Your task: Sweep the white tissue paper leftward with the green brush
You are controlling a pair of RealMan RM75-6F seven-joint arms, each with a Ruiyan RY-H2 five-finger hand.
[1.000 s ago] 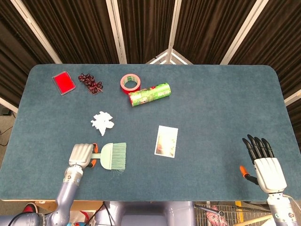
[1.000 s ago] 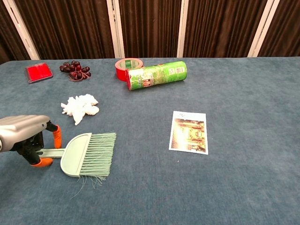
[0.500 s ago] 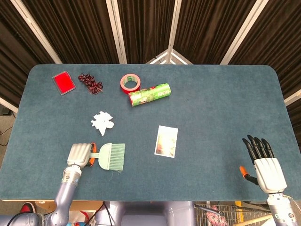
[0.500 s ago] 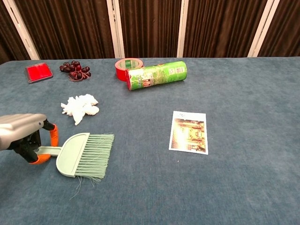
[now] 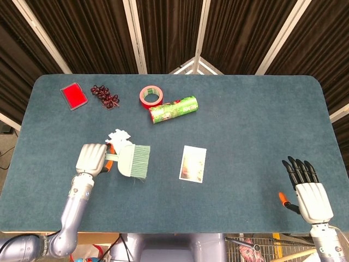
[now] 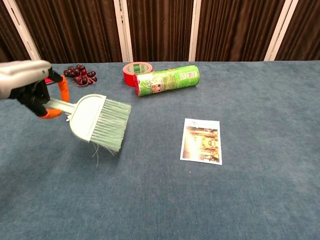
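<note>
A blue-carpeted bench [image 5: 245,120] is seen from above and from chest height. The robot's left hand [image 5: 91,159] grips the handle of a green brush [image 5: 133,161], with orange fingertips [image 6: 62,86] wrapped around the handle. In the chest view the brush is lifted clear of the bench and tilted, bristles pointing down and to the right. From above, the brush head covers only part of the white tissue paper [image 5: 117,135], most of which still shows just past the brush's far side; in the chest view the tissue is hidden behind the brush.

The right hand [image 5: 305,188] rests near the bench's front right corner, empty, with its dark fingers straight and spread apart.

Along the far side lie a red flat case [image 5: 73,96], a dark red beaded cluster [image 5: 104,96], a roll of red tape [image 5: 151,96] and, touching it, a green tube [image 5: 173,109] on its side. A photo card [image 5: 192,164] lies flat near the middle, to the right of the brush.
</note>
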